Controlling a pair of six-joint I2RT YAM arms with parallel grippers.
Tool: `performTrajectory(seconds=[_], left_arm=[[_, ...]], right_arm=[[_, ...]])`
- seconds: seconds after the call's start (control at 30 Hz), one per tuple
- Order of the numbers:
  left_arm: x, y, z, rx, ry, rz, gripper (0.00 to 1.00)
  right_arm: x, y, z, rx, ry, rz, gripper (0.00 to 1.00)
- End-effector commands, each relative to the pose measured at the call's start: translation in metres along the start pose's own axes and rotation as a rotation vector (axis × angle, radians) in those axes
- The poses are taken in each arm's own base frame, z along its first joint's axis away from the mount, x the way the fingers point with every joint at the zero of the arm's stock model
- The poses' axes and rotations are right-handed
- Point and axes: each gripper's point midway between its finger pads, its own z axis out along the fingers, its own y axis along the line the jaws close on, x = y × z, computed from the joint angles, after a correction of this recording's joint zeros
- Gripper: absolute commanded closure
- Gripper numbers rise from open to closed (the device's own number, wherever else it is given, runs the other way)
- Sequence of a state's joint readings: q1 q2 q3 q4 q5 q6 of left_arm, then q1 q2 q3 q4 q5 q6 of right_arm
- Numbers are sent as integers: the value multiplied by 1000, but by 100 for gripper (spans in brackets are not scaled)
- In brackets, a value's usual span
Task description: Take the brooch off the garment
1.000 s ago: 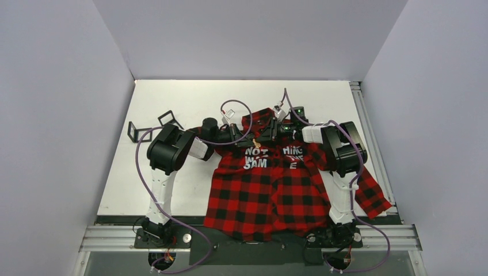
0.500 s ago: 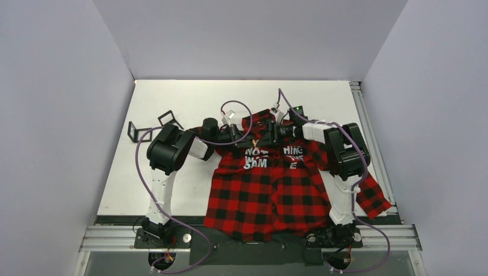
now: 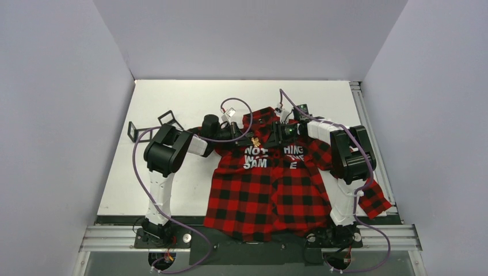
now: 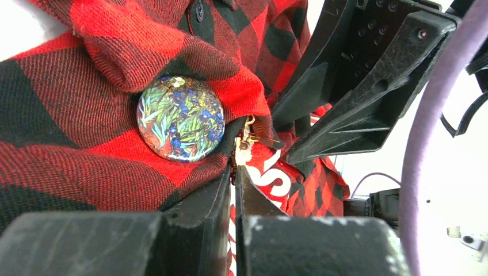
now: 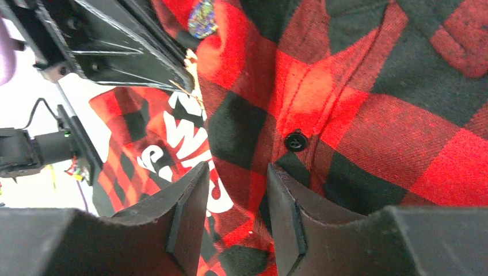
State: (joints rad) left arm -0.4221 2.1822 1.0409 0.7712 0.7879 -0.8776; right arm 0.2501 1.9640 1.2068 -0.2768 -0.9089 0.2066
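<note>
The red-and-black check garment (image 3: 270,190) lies flat, collar at the far end. The small orange-gold brooch (image 3: 256,141) sits just below the collar, above the white letters. My left gripper (image 3: 251,138) comes from the left. In the left wrist view it (image 4: 235,168) is shut to a thin slit, with the brooch (image 4: 247,135) pinched at the very fingertips. My right gripper (image 3: 266,137) comes from the right, and in its wrist view it (image 5: 236,172) is open over the button placket. The brooch (image 5: 187,63) shows there beside the left fingers (image 5: 144,63).
A round painted badge (image 4: 180,118) is pinned in a fold of cloth next to the brooch, and it also shows in the right wrist view (image 5: 200,18). Two small black stands (image 3: 138,131) sit on the white table at the left. A metal rail (image 3: 359,115) runs along the right edge.
My left gripper has reached right to the brooch. My right gripper has turned and shifted a little, close to it. The right sleeve has bunched up a little.
</note>
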Motion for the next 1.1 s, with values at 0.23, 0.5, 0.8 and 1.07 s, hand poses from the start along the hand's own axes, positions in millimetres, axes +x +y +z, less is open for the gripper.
performTrajectory(seconds=[0.23,0.5,0.8,1.07], left_arm=[[-27,-20,2,-221,-7,247,100],[-25,-19,6,-446,37,301,100],[-27,-14,3,-587,38,323,100],[-35,-11,-8,-644,23,342,100]], right_arm=[[-23,12,-9,89,-54,-171,87],[-28,29,-17,24,-90,-195,100],[-37,45,-33,-44,-148,-194,100],[-36,37,-38,-32,-160,-182,100]])
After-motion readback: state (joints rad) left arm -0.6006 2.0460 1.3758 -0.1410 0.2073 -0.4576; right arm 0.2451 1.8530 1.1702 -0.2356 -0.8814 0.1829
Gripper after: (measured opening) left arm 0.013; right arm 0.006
